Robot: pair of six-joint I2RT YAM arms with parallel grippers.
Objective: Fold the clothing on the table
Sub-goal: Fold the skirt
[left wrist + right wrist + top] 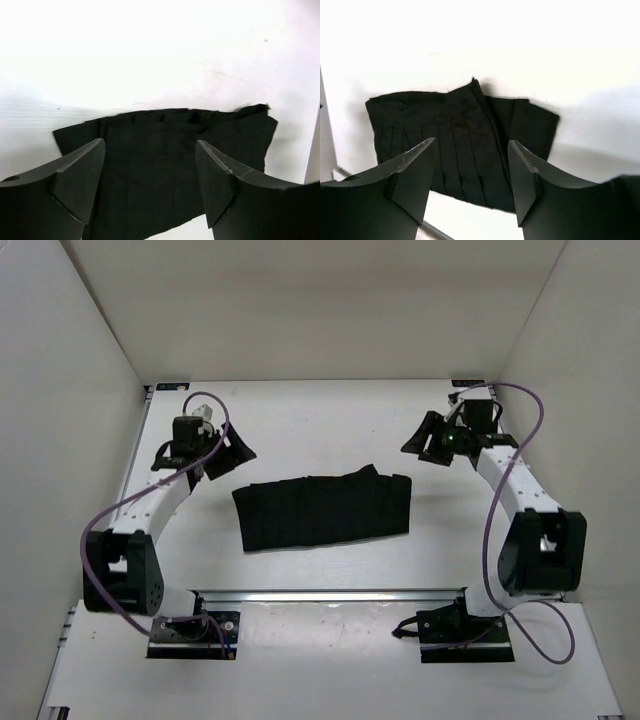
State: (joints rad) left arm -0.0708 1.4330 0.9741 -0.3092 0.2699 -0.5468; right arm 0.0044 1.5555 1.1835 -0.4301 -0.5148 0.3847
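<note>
Left hand (205, 454): fingers spread wide, pinching nothing; it hangs over the bare surface (320, 420) just beyond the far-left corner of the clothing (325, 510), apart from it.
Top view alone shows: both arms at once, the whole outline of the clothing, and its place in the middle of the surface, between the two hands and on the far side of the metal rail (330, 595).
Left wrist view alone shows: stacked fabric edges along one border, so the cloth lies in more than one layer there; pale scuffs mark the inner tip of one finger (220, 155).
Clothing, place: flat on the surface, touching neither hand.
Clothing, long axis: runs left to right, slightly turned, the right end a little farther away than the left.
Clothing, pleats: run across the short way, near to far.
Clothing, far edge: a small peak rises right of centre.
Right wrist view alone shows: a seam leading down from that peak, pleats on one side of it and a smooth, unpleated flap on the other.
Right hand (430, 443): fingers spread, pinching nothing; it hangs over bare surface beyond the far-right corner of the clothing, apart from it.
</note>
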